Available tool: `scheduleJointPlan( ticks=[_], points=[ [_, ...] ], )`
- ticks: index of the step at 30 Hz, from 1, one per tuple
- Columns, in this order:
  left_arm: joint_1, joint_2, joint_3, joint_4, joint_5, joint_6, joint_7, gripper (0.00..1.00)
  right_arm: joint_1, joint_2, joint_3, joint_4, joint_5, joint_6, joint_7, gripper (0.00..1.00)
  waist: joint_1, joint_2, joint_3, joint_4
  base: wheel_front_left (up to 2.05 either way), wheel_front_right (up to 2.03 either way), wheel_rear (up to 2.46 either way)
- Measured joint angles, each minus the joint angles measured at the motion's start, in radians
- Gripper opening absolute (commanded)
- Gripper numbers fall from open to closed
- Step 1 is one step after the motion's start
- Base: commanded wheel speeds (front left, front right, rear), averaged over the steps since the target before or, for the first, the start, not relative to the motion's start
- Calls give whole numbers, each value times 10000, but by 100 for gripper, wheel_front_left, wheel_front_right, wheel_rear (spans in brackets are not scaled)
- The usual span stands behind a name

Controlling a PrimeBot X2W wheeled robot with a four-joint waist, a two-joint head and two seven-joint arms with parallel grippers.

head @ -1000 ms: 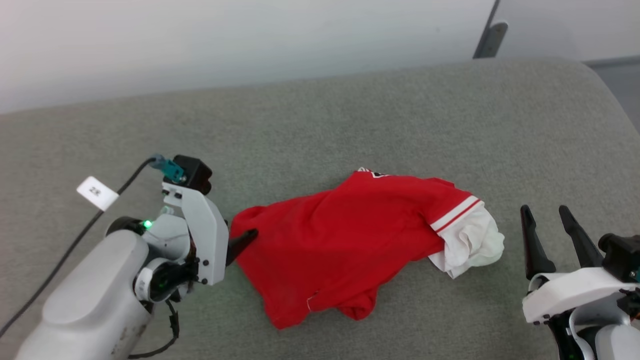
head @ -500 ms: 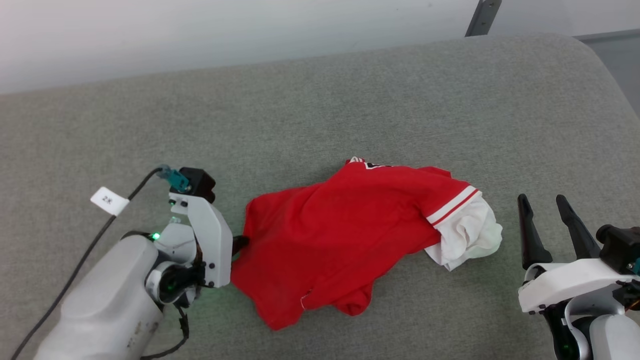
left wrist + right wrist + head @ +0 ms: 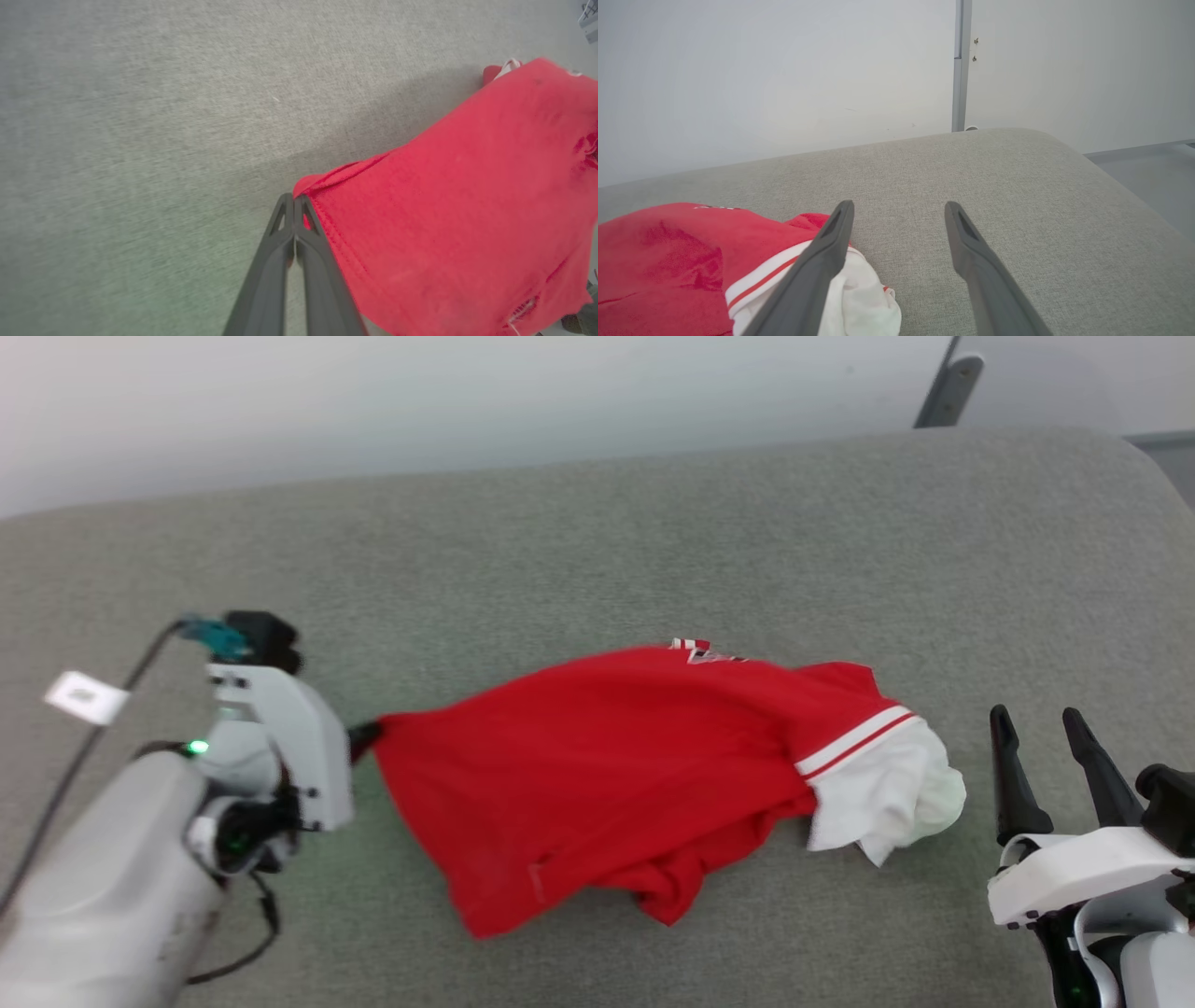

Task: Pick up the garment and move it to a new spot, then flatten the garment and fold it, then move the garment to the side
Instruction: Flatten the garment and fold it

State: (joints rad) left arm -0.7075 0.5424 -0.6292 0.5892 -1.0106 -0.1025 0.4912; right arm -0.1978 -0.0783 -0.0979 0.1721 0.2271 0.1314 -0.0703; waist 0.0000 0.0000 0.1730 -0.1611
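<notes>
**Item 1. Garment** (image 3: 597, 775): red T-shirt, crumpled, lying on the grey cloth-covered bench (image 3: 653, 523) at the middle of the head view. One corner of its red hem is drawn out to a point at 9 o'clock. The white sleeve (image 3: 887, 793), with red-white stripe trim, is bunched at its 3 o'clock end. A scrap of lettering shows at the 12 o'clock edge.

**Item 2. Left gripper** (image 3: 362, 737): at 9 o'clock of the garment. Its fingers (image 3: 317, 261) are pressed together, the tips pinching the hem corner.

**Item 3. Right gripper** (image 3: 1035, 711): at 3 to 4 o'clock of the garment, near the white sleeve and apart from it in the head view. Its fingers (image 3: 817, 266) are spread wide and hold nothing, tips pointing to 12 o'clock.

**Item 4. Tag** (image 3: 86, 697): white, on a dark cable (image 3: 140, 658), at 9 o'clock of the left gripper.

**Item 5. Wall** (image 3: 467, 401): pale, beyond the bench at 12 o'clock, with a grey post (image 3: 943, 392) at 1 o'clock.
</notes>
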Motion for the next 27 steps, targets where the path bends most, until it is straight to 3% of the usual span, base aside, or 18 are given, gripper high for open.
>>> scheduleJointPlan(
  ticks=[15, 22, 27],
  points=[
    [1117, 2293, 1206, -924, -240, 1039, -617, 0, 389, -186, -113, -268, -75, 0, 284, 100, 0, 0, -591, 693, 0, 0, 0],
    [1992, 2581, 1620, -2796, -961, 1269, -570, 0, 528, -257, -123, -349, -73, 0, 359, 100, 0, 0, -814, 846, 0, 0, 0],
    [2528, 2485, 1534, -5106, -1465, 1521, -54, 0, 637, -270, -142, -378, -73, 0, 405, 100, 0, 0, -929, 866, 0, 0, 0]
  ],
)
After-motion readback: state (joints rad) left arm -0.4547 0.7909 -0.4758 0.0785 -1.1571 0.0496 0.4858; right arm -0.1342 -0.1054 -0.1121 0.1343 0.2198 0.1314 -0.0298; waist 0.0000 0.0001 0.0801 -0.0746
